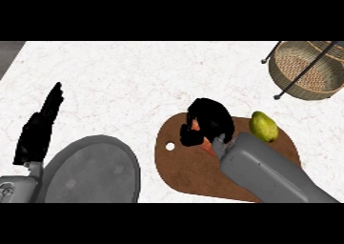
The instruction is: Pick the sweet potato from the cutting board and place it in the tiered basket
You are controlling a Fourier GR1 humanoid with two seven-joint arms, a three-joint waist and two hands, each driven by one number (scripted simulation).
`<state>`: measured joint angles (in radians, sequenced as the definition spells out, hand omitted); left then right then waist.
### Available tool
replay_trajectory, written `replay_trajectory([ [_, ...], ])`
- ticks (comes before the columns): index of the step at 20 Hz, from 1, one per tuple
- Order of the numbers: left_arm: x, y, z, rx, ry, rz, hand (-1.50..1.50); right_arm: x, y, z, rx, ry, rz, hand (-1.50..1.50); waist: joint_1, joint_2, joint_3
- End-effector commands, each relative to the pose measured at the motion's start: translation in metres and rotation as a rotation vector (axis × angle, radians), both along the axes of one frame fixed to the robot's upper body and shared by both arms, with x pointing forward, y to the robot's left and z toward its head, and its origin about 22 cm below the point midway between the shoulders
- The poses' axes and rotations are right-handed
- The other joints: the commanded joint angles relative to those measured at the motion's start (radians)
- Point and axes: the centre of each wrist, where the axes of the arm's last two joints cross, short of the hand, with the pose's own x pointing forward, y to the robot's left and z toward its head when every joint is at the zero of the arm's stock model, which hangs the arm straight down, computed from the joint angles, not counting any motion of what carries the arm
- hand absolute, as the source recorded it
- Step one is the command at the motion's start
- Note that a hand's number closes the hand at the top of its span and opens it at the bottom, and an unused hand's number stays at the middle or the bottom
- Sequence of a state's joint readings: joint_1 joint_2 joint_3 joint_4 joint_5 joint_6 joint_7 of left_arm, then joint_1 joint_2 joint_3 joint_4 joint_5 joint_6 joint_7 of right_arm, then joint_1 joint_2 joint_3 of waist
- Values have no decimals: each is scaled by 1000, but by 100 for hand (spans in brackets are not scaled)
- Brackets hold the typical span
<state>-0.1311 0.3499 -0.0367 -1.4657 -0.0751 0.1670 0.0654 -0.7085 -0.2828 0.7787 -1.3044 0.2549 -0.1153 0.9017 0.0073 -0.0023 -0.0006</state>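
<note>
An orange sweet potato (195, 125) lies on the brown cutting board (185, 167), mostly hidden under my right hand (211, 120), whose fingers curl round it. A yellow-green pear (264, 126) rests on the board just to the right of that hand. The wicker tiered basket (307, 71) stands at the far right on a black wire frame. My left hand (39, 128) is at the left, fingers straight and pointing up, holding nothing.
A grey round plate (90, 171) sits at the lower left beside my left forearm. The white marble counter (146, 76) stretches between the board and the basket.
</note>
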Motion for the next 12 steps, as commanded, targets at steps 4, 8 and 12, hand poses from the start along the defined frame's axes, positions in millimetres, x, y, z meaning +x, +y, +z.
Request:
replay_trajectory([
  [4, 0, 15, -2, 6, 4, 17, 0, -10, -4, 58, 222, -361, -70, 150, -27, -5, 0],
  [8, -6, 11, -8, -1, 18, 9, 0, -2, -22, 109, 205, -579, -152, 150, -21, -6, 0],
  [12, 2, 0, -15, 9, 0, 30, 0, -15, -40, 163, 214, -685, -174, 150, -28, -3, 0],
])
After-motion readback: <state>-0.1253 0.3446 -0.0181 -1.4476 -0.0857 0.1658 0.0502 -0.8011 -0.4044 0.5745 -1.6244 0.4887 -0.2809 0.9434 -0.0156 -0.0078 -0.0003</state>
